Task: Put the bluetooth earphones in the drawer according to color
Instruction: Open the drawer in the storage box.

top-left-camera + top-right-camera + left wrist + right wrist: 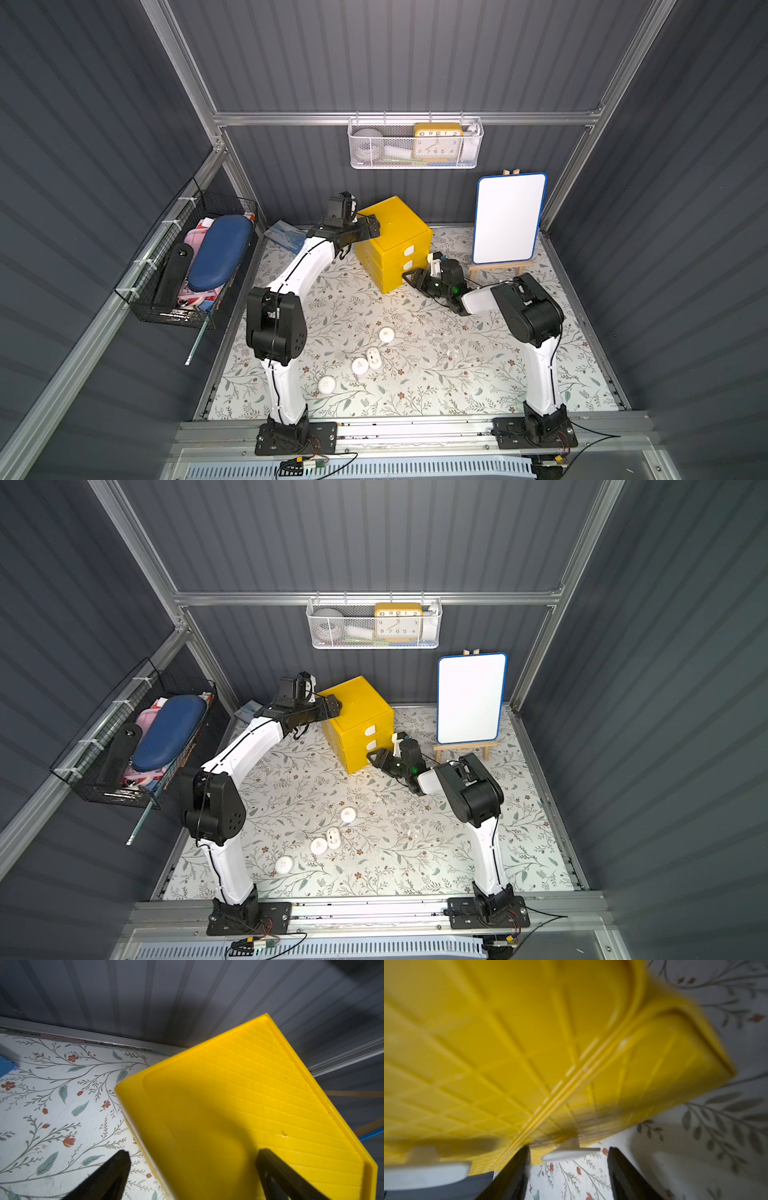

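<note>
Grey ribbed walls (415, 62), floral mat (436, 365); left fingers (112, 1174) spread, right fingers (512, 1176) apart astride tab (571, 1154).

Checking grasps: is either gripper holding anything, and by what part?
Nothing is held. The right gripper, jaws open, straddles a drawer tab without clamping it; the left gripper is open over the cabinet top.

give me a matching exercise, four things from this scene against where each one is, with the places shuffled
Things:
1. left gripper
2. right gripper
3. yellow clock
4. blue case

Places:
a. in the black wire basket
b. over the top of the yellow cabinet
c. in the white mesh basket
d. at a drawer's white handle

Pairs: 1-b, 2-d, 3-c, 4-a
</note>
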### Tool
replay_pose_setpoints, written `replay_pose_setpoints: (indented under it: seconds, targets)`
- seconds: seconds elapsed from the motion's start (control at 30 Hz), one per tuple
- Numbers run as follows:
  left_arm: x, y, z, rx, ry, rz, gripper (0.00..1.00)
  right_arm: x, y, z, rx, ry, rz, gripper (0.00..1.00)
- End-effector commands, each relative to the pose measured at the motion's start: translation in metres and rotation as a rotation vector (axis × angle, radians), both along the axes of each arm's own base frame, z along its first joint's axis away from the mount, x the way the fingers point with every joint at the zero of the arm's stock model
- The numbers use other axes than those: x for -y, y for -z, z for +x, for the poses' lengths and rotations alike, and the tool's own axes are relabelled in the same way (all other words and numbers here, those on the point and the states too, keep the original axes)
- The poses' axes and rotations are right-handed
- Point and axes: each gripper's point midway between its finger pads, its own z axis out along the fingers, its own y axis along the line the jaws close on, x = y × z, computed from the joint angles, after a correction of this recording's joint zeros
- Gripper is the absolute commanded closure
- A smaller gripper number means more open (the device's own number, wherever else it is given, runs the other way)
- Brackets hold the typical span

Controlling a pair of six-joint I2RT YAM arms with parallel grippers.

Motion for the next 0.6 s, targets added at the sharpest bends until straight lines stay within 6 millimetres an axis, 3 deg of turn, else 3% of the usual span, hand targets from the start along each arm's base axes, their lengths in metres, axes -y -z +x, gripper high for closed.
replay_pose_setpoints:
  seconds: [0.0, 0.2, 0.57]
  targets:
    - [-0.002, 0.063, -0.015, -0.164, 0.023, 0.084, 0.01, -0.002, -0.001, 0.008, 0.036, 0.001, 0.000, 0.38]
    - [-0.002, 0.064, -0.015, -0.165, 0.022, 0.085, 0.01, -0.004, 0.003, 0.014, 0.045, 0.002, 0.002, 0.39]
    - [-0.003, 0.068, -0.016, -0.174, 0.023, 0.087, 0.01, -0.009, -0.015, 0.021, 0.124, 0.003, 0.085, 0.38]
